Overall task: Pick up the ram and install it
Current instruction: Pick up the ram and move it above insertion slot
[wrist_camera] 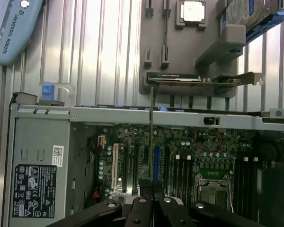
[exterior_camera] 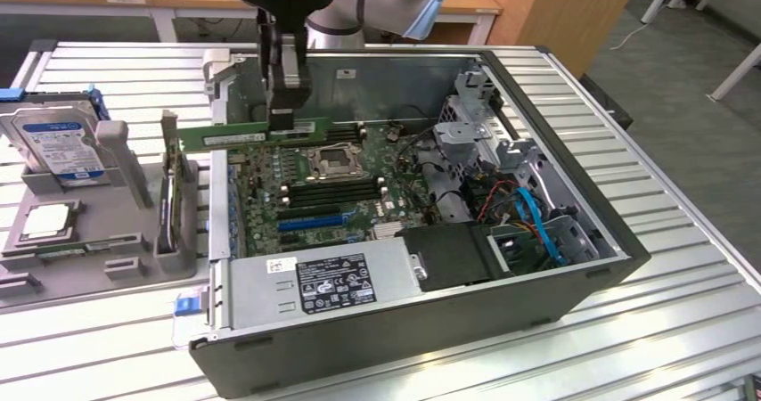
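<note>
Bench notes.

- My pincer [exterior_camera: 283,120] is clamping the ram [exterior_camera: 238,135]; both fingers [wrist_camera: 144,189] are pressing flat against the board's two faces, close together with the thin stick between them.
- I am gripping the ram near one end. The rest of it is reaching out level toward the exterior view's left.
- The ram is hanging in the air over the open computer case [exterior_camera: 416,347]. It is crossing above the case wall on the exterior view's left, with its free end sticking out past that wall toward the grey tray [exterior_camera: 71,267].
- In the wrist view I am looking straight down the ram's thin edge (it is reading as little more than a dark line). Under that line lie the motherboard [exterior_camera: 267,196], the case wall and the near edge of the tray.
- The ram is not sitting in any slot; it is riding clear above the board.
- The processor socket [exterior_camera: 327,160] is lying just beside my pincer, toward the exterior view's right and lower down.
- The power supply [exterior_camera: 327,281] is filling the near corner of the case.
- On the tray, the hard drive [exterior_camera: 57,143] is standing in its cradle, the silver processor chip [exterior_camera: 48,220] is lying flat, and an expansion card [exterior_camera: 176,200] is standing on edge.
- Case and tray are both resting on the slatted metal table [exterior_camera: 666,330].
</note>
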`<state>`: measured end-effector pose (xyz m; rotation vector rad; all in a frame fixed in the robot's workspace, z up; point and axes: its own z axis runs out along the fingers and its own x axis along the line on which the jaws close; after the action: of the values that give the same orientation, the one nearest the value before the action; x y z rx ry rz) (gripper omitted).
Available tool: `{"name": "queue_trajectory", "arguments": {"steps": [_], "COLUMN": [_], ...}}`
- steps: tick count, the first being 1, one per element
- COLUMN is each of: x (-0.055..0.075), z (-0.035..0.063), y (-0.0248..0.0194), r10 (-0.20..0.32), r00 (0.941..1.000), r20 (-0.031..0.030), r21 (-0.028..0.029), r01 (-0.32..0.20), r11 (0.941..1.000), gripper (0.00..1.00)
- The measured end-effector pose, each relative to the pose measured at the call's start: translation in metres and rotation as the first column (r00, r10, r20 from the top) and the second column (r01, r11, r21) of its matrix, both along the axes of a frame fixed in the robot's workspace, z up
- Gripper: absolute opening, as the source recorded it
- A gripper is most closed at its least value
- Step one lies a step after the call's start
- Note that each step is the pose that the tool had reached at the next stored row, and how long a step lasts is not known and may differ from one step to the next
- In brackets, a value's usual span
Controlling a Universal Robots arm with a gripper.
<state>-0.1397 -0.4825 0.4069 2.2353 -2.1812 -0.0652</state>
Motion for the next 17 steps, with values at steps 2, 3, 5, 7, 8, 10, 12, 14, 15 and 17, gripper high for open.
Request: {"name": "queue_trajectory", "arguments": {"steps": [2, 3, 5, 7, 8, 10, 12, 14, 15, 17], "x": [0.004, 0.005, 0.009, 0.013, 0.014, 0.018, 0.021, 0.025, 0.027, 0.030], "z": [0.0000, 0.0000, 0.0000, 0.0000, 0.0000, 0.0000, 0.0000, 0.0000, 0.0000, 0.0000], "y": [0.0000, 0.0000, 0.0000, 0.0000, 0.0000, 0.0000, 0.0000, 0.0000, 0.0000, 0.0000], "r10": [0.000, 0.000, 0.000, 0.000, 0.000, 0.000, 0.000, 0.000, 0.000, 0.000], "r00": [1.0000, 1.0000, 1.0000, 1.0000, 1.0000, 1.0000, 1.0000, 1.0000, 1.0000, 1.0000], "r20": [0.0000, 0.0000, 0.0000, 0.0000, 0.0000, 0.0000, 0.0000, 0.0000, 0.0000, 0.0000], "r21": [-0.0001, 0.0000, 0.0001, 0.0000, 0.0000, 0.0000, 0.0000, 0.0000, 0.0000, 0.0000], "r01": [0.000, 0.000, 0.000, 0.000, 0.000, 0.000, 0.000, 0.000, 0.000, 0.000], "r11": [1.0000, 1.0000, 1.0000, 1.0000, 1.0000, 1.0000, 1.0000, 1.0000, 1.0000, 1.0000], "gripper": [0.11, 0.11, 0.11, 0.11, 0.11, 0.11, 0.11, 0.11, 0.11, 0.11]}}
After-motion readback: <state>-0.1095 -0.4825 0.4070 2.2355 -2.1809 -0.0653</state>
